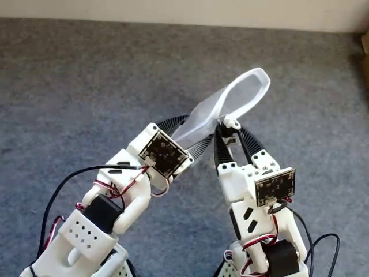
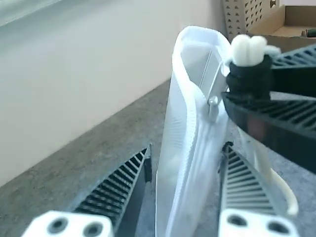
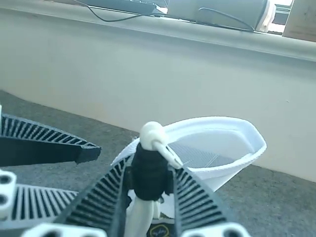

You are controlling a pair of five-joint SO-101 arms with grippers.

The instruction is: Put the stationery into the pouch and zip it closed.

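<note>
Pouch (image 1: 203, 118), white mesh, was standing on the grey table surface (image 1: 86, 81), between the left gripper's open fingers, far end beyond the fingertips gaping in an open loop, so the zip looked not yet closed. No stationery could be made out, inside it or lying around

Right gripper (image 3: 148, 170) was pressed together on a bundled white cord with a black wrap, a white knob and cord poking out past its fingertips. Likely held that way to put it into the open pouch

Left gripper (image 2: 185, 155) was spread, one finger either side of the pouch body, with a gap showing on one side. Probably placed there to steady the pouch while the cord goes in, though it wasn't clamping yet

Both sets of fingertips sat close together, nearly crossing at the pouch, so there was little room and a risk of bumping. A pale wall (image 3: 148, 74) was beyond the pouch, a cardboard box (image 2: 291, 19) off past the right gripper, and black cables (image 1: 60, 193) trailed behind the left arm
</note>
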